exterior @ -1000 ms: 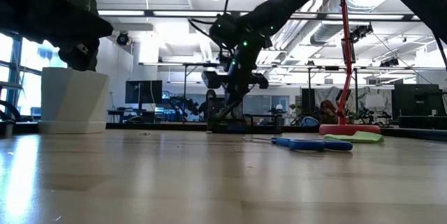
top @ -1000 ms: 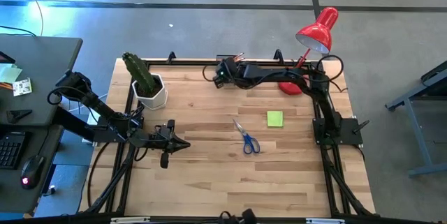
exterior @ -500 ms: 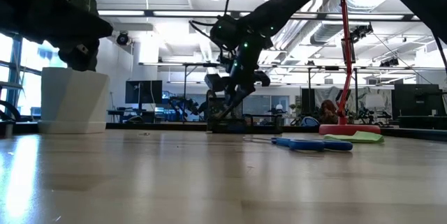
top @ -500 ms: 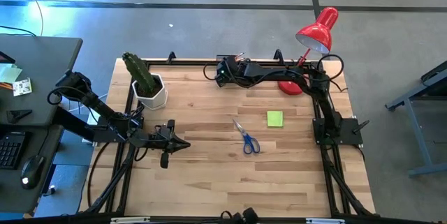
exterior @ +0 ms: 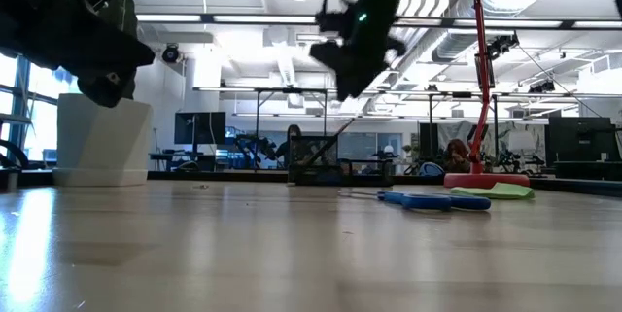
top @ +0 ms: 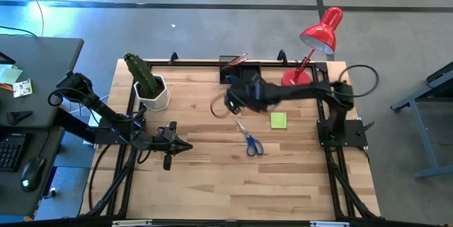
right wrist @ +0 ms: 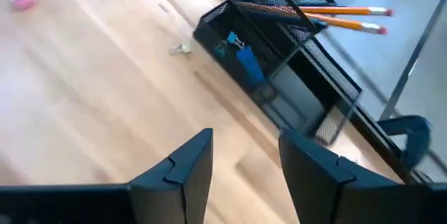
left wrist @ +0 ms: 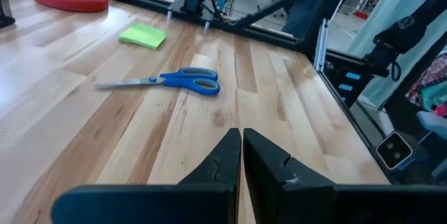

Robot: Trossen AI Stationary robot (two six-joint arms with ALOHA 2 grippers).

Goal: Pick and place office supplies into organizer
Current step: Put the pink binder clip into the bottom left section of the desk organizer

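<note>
**Organizer partly filled; right tool free and between picks**

The organizer [top: 237, 65], a black mesh tray, stands at the far edge of the surface [top: 212, 177], just beyond the right tool [top: 230, 105]. In the right wrist view it lies a little ahead of that tool's spread fingers [right wrist: 185, 165] and already holds two pencils [right wrist: 328, 16] and a small blue clip-like piece [right wrist: 241, 56]; a tiny pale scrap lies on the wood beside it.

The right tool is released, its fingers apart with nothing between them, and it hangs above the surface between the organizer and the items not yet stowed. The blue-handled scissors [top: 249, 141] lie flat on the wood near it on the side away from the organizer, and the lime-green sticky-note pad [top: 278, 120] sits just beside it toward the right arm's base. The step in hand looks like the gap between a finished drop and the next pick.

The next move probably calls for turning the open fingers downward over the scissors or the pad. Both lie low on the wood, so the fingers would likely need to come nearly to the surface and straddle the item squarely.

The left tool [left wrist: 241, 155] is clenched on nothing and waits well above the surface, with the scissors well ahead of its tips.
</note>
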